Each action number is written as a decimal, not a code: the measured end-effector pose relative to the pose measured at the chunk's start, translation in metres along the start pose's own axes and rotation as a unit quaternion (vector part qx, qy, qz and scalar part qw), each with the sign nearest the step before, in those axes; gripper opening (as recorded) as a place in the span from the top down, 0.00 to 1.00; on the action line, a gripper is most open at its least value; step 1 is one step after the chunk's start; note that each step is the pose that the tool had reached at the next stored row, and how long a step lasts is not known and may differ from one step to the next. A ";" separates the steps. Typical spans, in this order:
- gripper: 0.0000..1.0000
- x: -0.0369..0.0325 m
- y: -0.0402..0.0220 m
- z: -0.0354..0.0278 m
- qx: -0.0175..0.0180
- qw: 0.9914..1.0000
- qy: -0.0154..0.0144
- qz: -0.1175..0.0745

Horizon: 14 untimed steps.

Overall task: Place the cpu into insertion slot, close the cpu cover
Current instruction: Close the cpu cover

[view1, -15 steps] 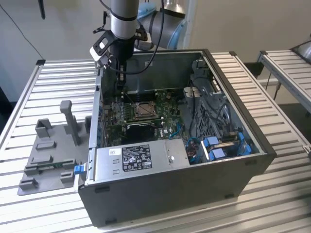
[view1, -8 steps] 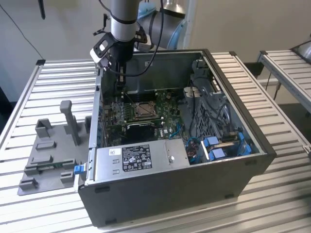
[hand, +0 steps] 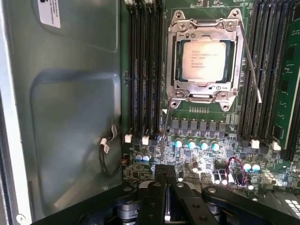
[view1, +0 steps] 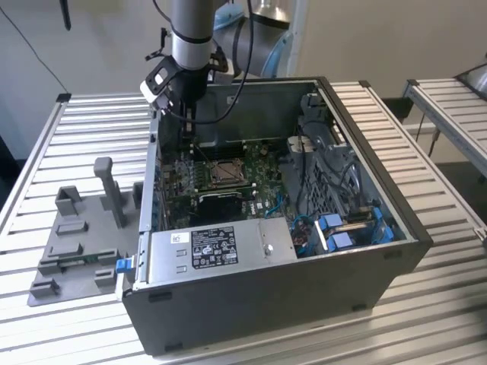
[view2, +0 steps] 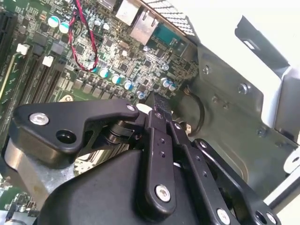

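Already the cpu (hand: 204,60) sits under the cpu cover (hand: 205,28), hand (hand: 164,174) closed, empty.

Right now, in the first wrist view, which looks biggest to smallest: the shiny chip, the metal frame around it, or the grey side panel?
1. Grey side panel
2. Metal frame, the cpu cover
3. Shiny chip, the cpu

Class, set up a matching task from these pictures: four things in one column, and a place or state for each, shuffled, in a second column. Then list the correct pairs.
Things
1. cpu
2. cpu cover
3. end effector
4. grey plastic stand

Place or state
A. on the slatted table, outside the case
B. down over the socket, framing the chip
C. seated in the socket, metallic face up
D. above the circuit board, holding nothing, fingers together

Pairs: 1-C, 2-B, 3-D, 4-A
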<state>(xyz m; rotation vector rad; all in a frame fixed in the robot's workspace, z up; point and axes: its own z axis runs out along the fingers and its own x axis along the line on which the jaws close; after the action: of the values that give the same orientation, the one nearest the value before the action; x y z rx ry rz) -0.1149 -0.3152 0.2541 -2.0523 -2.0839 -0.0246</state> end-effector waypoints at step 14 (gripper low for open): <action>0.89 -0.0015 0.0204 0.0000 0.009 1.000 0.006 0.000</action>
<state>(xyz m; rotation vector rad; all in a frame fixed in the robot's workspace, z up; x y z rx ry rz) -0.0947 -0.3161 0.2511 -2.0362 -2.0698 -0.0169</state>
